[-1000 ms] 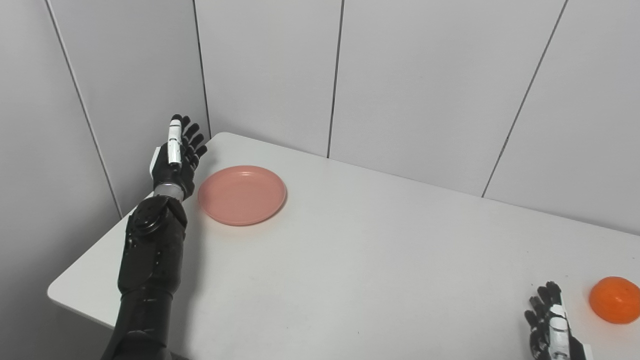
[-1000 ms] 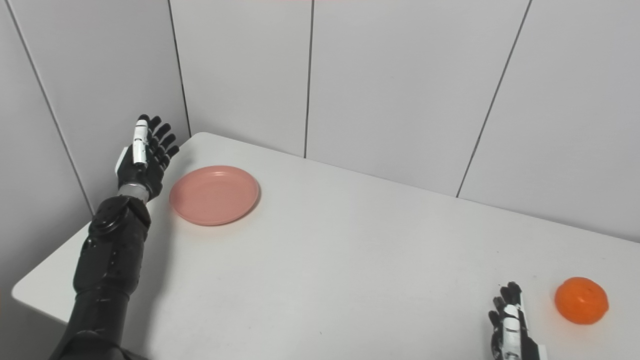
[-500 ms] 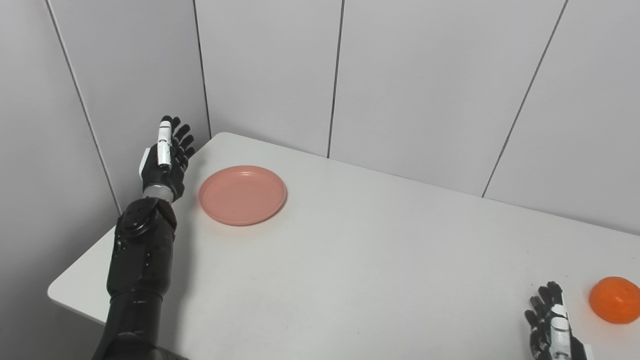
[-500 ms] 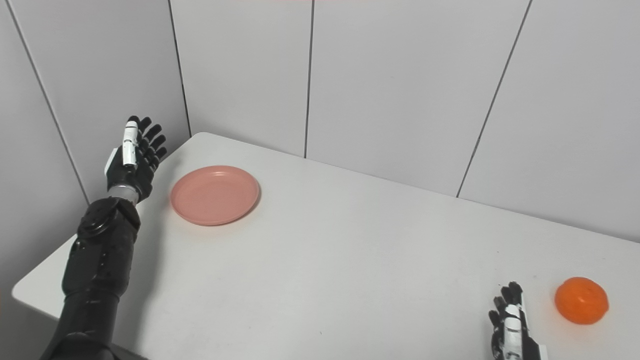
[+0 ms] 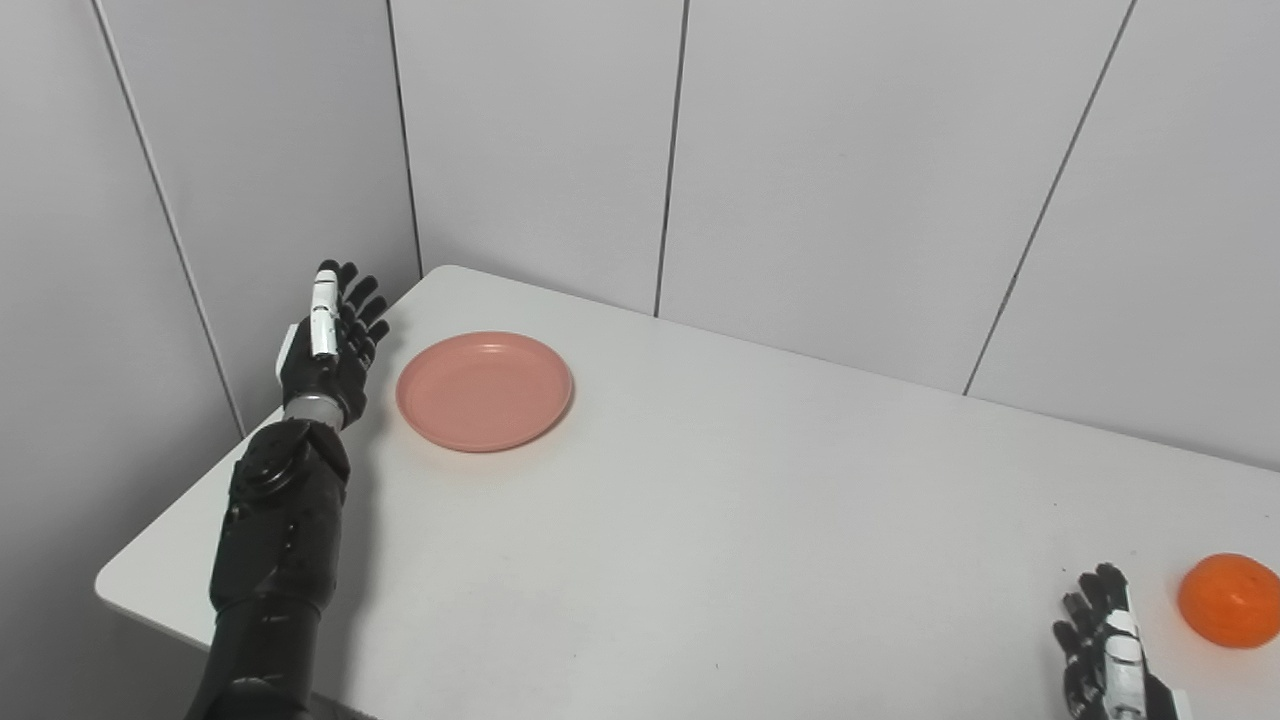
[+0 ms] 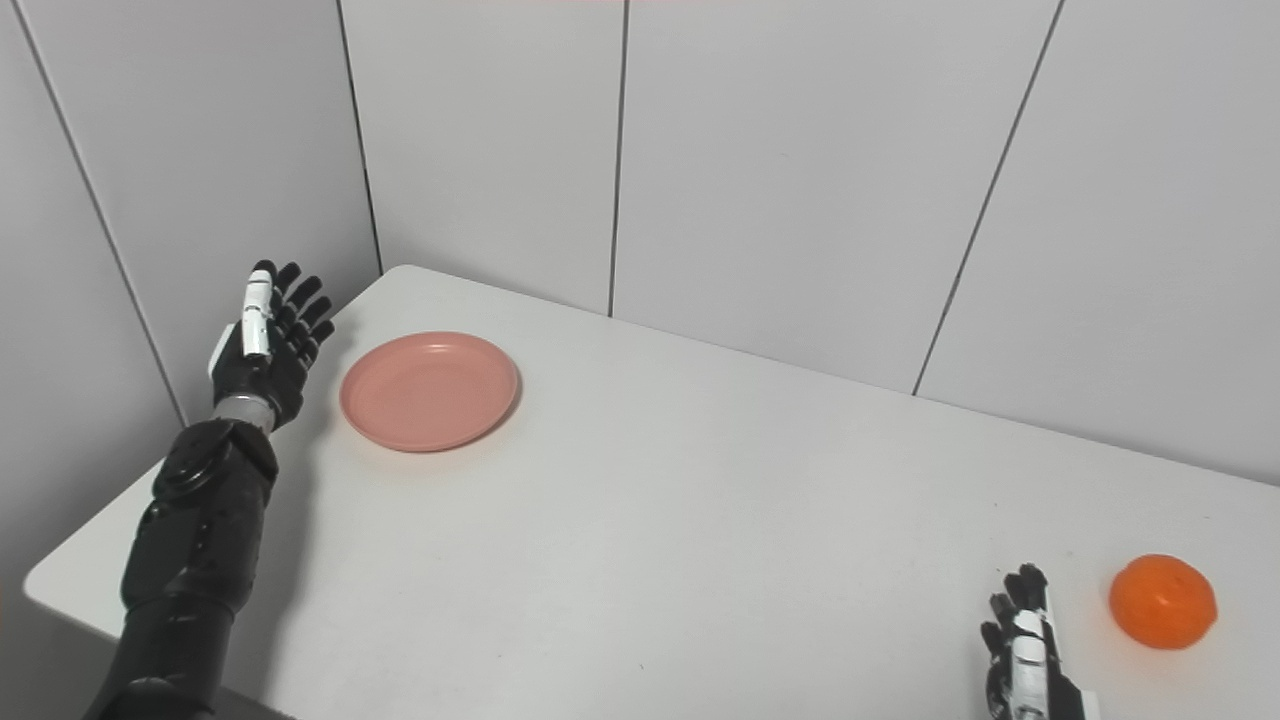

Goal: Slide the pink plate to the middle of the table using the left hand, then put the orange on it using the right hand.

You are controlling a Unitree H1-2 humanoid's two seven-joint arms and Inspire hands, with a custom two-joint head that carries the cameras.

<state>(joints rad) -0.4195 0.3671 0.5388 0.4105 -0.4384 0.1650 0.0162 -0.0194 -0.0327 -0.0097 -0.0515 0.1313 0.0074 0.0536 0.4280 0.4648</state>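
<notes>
Hovering spread by the tabletop's (image 5: 700,560) far-left corner, left robot hand (image 5: 325,345) should meet the plate's (image 5: 484,390) outer rim and push low. Orange (image 5: 1228,600) near right edge; right robot hand (image 5: 1105,650) spread, idle.

A round, shallow pink plastic plate (image 5: 484,390) lies flat near the table's far left corner; a glossy orange (image 5: 1228,600) sits well apart, near right.

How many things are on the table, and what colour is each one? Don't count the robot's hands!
Pink: 1, the pink plate near the table's far left corner.
Orange: 1, the orange at the near right.
Total: 2 things on the white table.
</notes>
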